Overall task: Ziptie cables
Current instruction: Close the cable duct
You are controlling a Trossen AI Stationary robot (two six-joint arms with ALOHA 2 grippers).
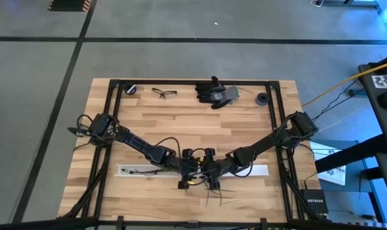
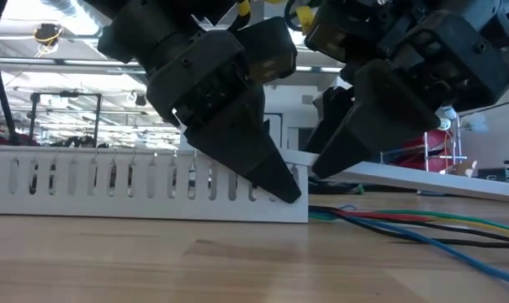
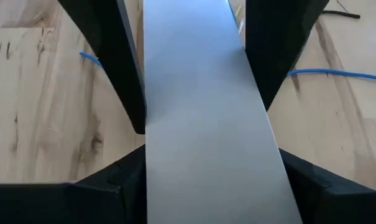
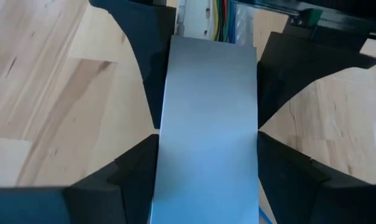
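At the near edge of the table, the cables [image 2: 405, 220] lie loose on the wood, red, green, blue and dark strands fanning out, just in front of where both arms meet. Right behind them the left gripper [image 3: 194, 118] and the right gripper [image 4: 207, 124] each straddle a flat white cover strip [image 3: 206, 124], fingers set against its two long edges, pinching it across its width. Beside them stands a slotted white cable duct [image 2: 111, 181], with the left fingers tipped down at its end. No zip tie shows; this looks like handling the duct cover, so next they would need to set the strip aside. At the far edge lie black gloves [image 1: 217, 93] and glasses [image 1: 164, 92].
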